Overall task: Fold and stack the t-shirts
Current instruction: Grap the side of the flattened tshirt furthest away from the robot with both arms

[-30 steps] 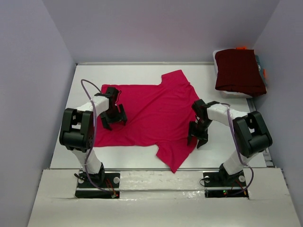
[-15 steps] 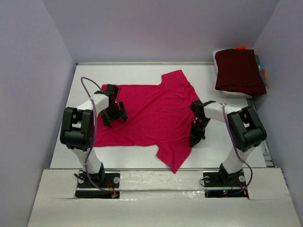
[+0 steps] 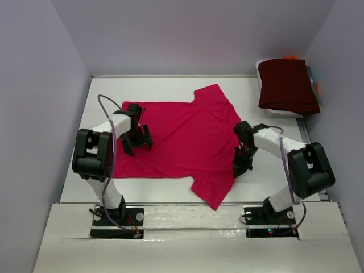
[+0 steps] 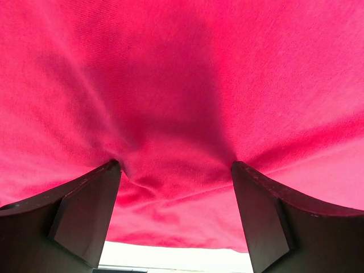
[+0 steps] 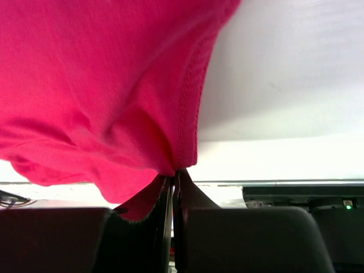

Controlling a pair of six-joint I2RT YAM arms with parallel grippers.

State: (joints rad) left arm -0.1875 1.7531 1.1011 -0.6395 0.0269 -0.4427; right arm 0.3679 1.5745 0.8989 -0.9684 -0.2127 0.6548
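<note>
Tee (image 3: 182, 136), crimson-pink, lies flat in the middle of the bench (image 3: 170, 85). The right wrist view shows the right gripper (image 5: 173, 177) with jaws clamped on its hem. Left gripper (image 4: 176, 170) jaws are spread wide, tips on cloth. Maroon tee (image 3: 287, 85) sits at the far right corner.

Free lanes: bare white worktop (image 3: 165, 88) along far edge, & strip btwn bright crimson-pink cloth t-shirt (image 3: 182, 133) and right edge. Far right corner blocked by folded dark maroon garment (image 3: 287, 85). Left hand (image 3: 135, 142), jaws wide, sits on shirt nr left edge. Right hand (image 3: 242, 166) is clamped on hem, right side.
</note>
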